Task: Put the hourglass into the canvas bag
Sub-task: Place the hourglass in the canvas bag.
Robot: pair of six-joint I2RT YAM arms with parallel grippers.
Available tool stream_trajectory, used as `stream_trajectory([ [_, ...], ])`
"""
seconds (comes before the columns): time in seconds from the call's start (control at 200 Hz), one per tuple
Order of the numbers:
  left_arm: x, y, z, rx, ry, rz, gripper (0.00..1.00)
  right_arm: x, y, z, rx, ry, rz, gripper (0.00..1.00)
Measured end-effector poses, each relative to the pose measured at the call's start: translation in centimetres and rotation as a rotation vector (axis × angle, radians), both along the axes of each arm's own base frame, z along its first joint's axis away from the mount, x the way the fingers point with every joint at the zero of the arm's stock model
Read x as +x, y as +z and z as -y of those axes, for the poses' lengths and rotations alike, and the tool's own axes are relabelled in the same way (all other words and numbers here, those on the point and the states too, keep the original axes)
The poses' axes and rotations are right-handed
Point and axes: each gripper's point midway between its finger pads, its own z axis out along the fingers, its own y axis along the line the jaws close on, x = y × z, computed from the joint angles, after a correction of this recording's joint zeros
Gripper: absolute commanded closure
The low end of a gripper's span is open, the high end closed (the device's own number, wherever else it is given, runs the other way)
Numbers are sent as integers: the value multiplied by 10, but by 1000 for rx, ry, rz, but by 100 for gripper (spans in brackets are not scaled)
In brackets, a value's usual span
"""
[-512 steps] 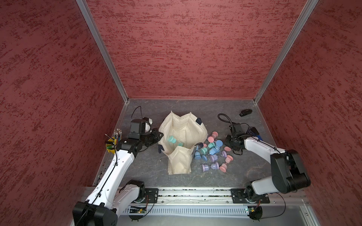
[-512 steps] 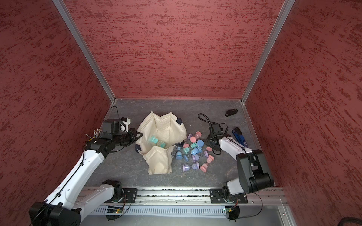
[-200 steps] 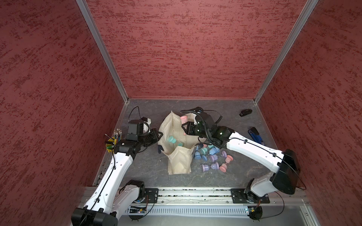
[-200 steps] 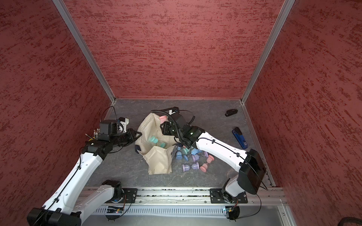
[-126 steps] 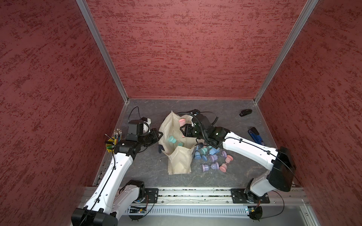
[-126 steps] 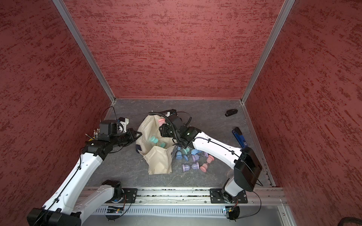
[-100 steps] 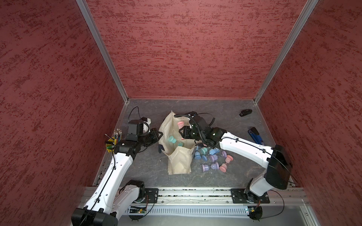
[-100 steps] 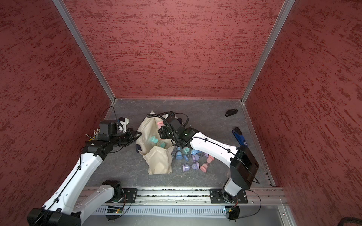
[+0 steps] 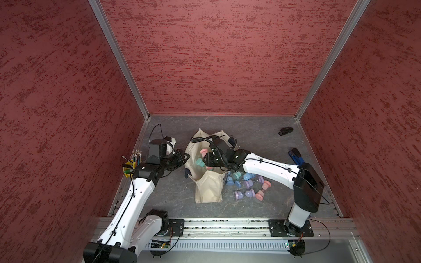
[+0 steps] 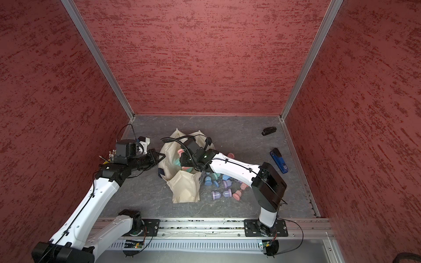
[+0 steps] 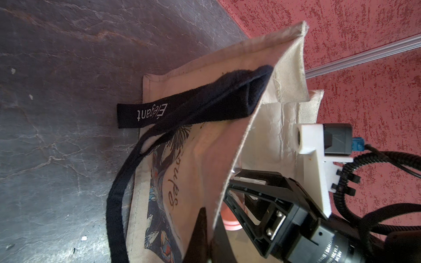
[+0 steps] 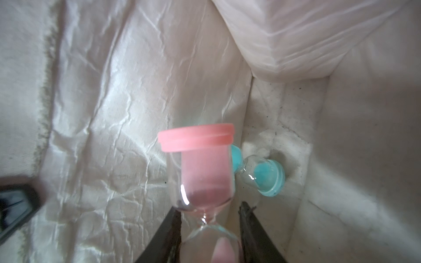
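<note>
The cream canvas bag (image 9: 208, 189) (image 10: 184, 186) stands open on the grey table, mouth upward. My left gripper (image 11: 210, 232) is shut on the bag's left rim (image 11: 230, 168), beside the dark strap (image 11: 159, 113); in a top view it sits at the bag's left edge (image 9: 184, 157). My right gripper (image 12: 209, 211) is shut on the neck of a pink hourglass (image 12: 205, 164), inside the bag's mouth (image 9: 203, 151) (image 10: 181, 152). A teal hourglass (image 12: 262, 175) (image 9: 200, 162) lies on the bag's white lining (image 12: 114, 91) below it.
Several loose blue, purple, pink and teal hourglasses (image 9: 248, 182) (image 10: 224, 182) lie right of the bag, under the right arm. A yellow pen cup (image 9: 131, 164) stands by the left wall. A blue tool (image 9: 296, 157) and a black object (image 9: 285, 131) lie at the far right.
My right arm swung from the pile on the right to the bag, carrying the pink hourglass, and has moved it further into the mouth. The left gripper has stayed at the bag's rim.
</note>
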Motion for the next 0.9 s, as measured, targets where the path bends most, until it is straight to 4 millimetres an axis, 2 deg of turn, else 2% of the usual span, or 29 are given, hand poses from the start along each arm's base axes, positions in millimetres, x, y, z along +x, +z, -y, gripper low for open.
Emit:
stream_trajectory([
  [0.296, 1, -1, 1, -6, -1, 5, 97, -7, -30, -6, -67, 22, -57, 100],
  [0.346, 1, -1, 1, -6, -2, 4, 93, -8, -35, -5, -80, 23, -66, 100],
  [0.416, 1, -1, 1, -7, -1, 3, 80, -9, -38, -4, -90, 22, -73, 100],
  [0.471, 1, -1, 1, -7, -2, 4, 75, -10, -38, -3, -93, 22, -76, 100],
  [0.746, -2, 1, 0, -8, 2, 12, 75, -10, -39, -2, -96, 20, -82, 100],
  [0.842, -3, 0, 0, -4, 1, 9, 75, -10, -41, -2, -97, 17, -86, 91],
  [0.902, -5, 0, -1, -3, 0, 8, 76, -10, -43, -2, -100, 15, -90, 80],
])
